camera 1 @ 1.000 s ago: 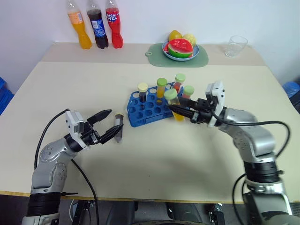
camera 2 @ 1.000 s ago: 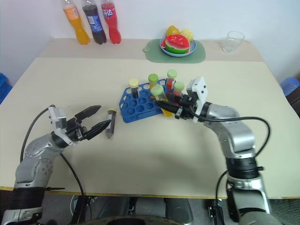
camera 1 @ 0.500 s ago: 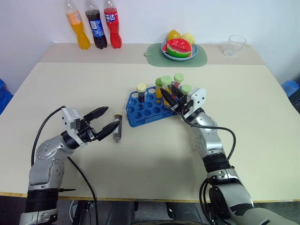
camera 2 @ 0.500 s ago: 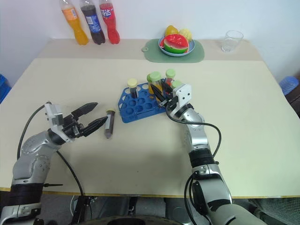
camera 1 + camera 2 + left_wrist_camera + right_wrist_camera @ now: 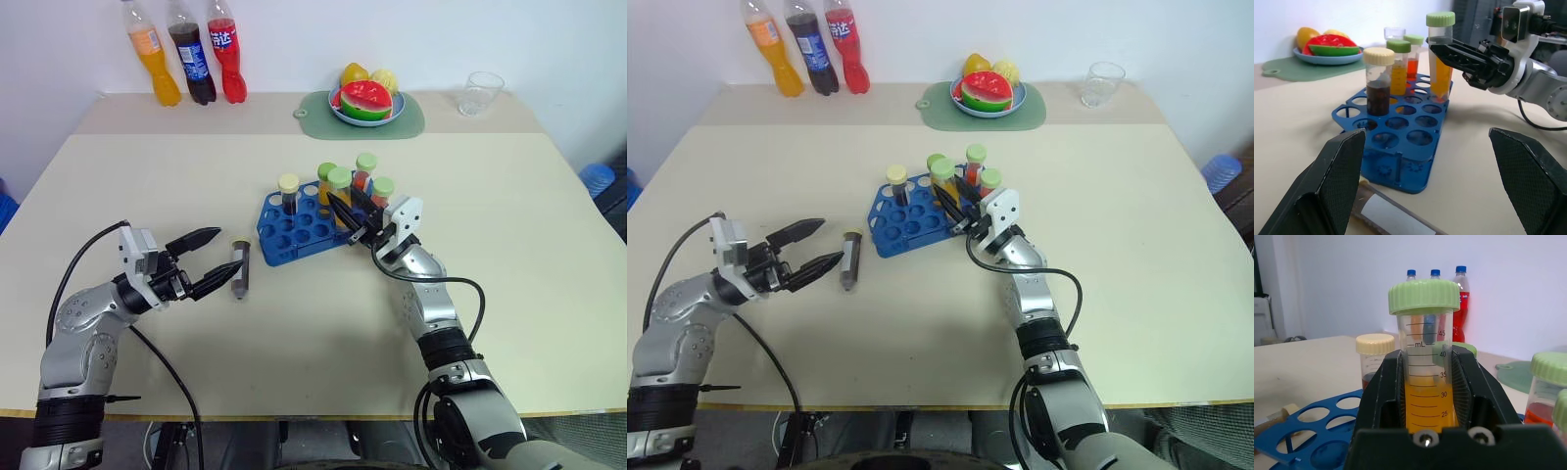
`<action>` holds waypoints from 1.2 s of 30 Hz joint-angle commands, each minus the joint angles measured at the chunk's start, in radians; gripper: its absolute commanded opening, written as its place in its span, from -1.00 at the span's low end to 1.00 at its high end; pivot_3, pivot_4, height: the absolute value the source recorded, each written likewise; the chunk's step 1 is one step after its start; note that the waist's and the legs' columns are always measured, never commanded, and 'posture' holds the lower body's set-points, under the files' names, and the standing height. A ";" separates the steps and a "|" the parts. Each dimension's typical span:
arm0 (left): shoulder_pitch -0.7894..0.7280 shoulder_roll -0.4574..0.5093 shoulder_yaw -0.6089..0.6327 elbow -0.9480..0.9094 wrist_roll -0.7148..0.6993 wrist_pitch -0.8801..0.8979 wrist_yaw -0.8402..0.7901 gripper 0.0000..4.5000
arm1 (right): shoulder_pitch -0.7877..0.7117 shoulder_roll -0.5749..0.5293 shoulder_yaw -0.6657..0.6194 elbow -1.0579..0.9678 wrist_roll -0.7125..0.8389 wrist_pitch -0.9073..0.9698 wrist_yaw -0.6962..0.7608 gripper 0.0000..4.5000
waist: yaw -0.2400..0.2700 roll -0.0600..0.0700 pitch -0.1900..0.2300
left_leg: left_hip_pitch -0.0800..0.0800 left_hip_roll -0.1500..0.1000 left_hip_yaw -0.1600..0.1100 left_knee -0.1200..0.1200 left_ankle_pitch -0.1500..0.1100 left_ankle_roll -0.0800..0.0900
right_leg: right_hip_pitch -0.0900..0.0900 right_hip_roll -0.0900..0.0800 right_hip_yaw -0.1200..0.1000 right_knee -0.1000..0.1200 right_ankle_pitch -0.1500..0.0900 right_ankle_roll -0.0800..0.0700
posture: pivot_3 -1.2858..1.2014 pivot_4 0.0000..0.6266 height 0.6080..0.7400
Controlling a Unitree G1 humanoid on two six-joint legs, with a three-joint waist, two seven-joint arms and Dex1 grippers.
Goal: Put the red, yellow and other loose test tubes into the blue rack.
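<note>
Since the earlier frame, the right gripper (image 5: 345,211) has come in from the right side to the right edge of the rack (image 5: 299,230), and the yellow tube (image 5: 340,196) it carries now stands upright over the rack instead of tilted beside it. In the middle of the head view I see its fingers pinching this tube below the pale-green cap. In the right wrist view the two black fingers (image 5: 1386,391) press on both sides of the tube, and the yellow liquid shows between them. I cannot tell if the tube bottom is already inside a hole.

At the lower left of the frame, the left gripper (image 5: 211,262) is spread wide and holds nothing. Just beside its fingertips lies the brown tube (image 5: 240,268) on the table (image 5: 490,196), left of the rack and apart from it.

Inside the rack I see a brown tube with cream cap (image 5: 289,193), another yellow tube (image 5: 326,182), and two red tubes with green caps (image 5: 364,170) at the far right corner.

At the top of the frame stand three bottles (image 5: 186,51), a fruit plate (image 5: 365,100) on a green mat (image 5: 313,108), and a clear cup (image 5: 477,92).
</note>
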 commanded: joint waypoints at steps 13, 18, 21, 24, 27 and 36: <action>-0.013 0.015 0.021 -0.023 -0.013 0.010 -0.009 0.85 | -0.074 0.021 0.019 0.190 -0.058 -0.081 -0.052 -0.65 | -0.004 0.000 0.000 | 0.001 0.000 0.001 0.000 0.000 0.000 | 0.000 0.000 0.001 0.001 0.000 0.000 | 0.03 -0.52 1.00; -0.004 0.012 0.023 -0.030 -0.015 0.015 0.005 0.85 | -0.057 0.013 0.016 0.178 0.000 -0.055 0.040 -0.65 | -0.003 0.000 0.000 | 0.001 0.001 0.000 0.000 0.000 0.000 | 0.000 0.000 0.001 0.001 0.000 0.000 | 0.03 -0.52 1.00; -0.001 0.007 0.026 -0.035 -0.024 0.021 0.015 0.85 | -0.056 -0.005 0.020 0.177 -0.060 -0.116 -0.012 0.18 | -0.003 0.000 0.000 | 0.001 0.001 0.000 0.000 0.000 0.000 | 0.000 0.000 0.001 0.001 0.000 0.000 | 0.03 -0.52 1.00; 0.001 -0.001 0.033 -0.042 -0.041 0.044 0.041 0.85 | -0.039 -0.032 0.030 0.145 -0.085 -0.130 -0.009 0.83 | -0.001 0.001 0.000 | -0.001 0.000 0.000 0.000 0.000 0.000 | -0.002 0.000 0.001 0.001 0.000 0.000 | 0.03 -0.52 1.00; -0.003 -0.023 0.056 -0.070 -0.085 0.113 0.136 0.85 | -0.010 -0.081 0.038 0.084 -0.096 -0.125 0.017 0.83 | 0.000 0.001 0.000 | -0.001 0.000 0.000 0.000 0.000 0.000 | -0.002 0.000 0.001 0.001 0.000 0.000 | 0.03 -0.52 1.00; 0.008 -0.029 0.118 -0.349 -0.102 0.416 0.599 0.85 | 0.181 -0.367 -0.007 -0.275 0.019 0.099 0.205 0.83 | 0.007 0.000 0.000 | -0.002 0.000 0.000 0.000 0.000 0.000 | -0.001 -0.001 0.001 0.001 0.000 0.001 | 0.03 -0.52 1.00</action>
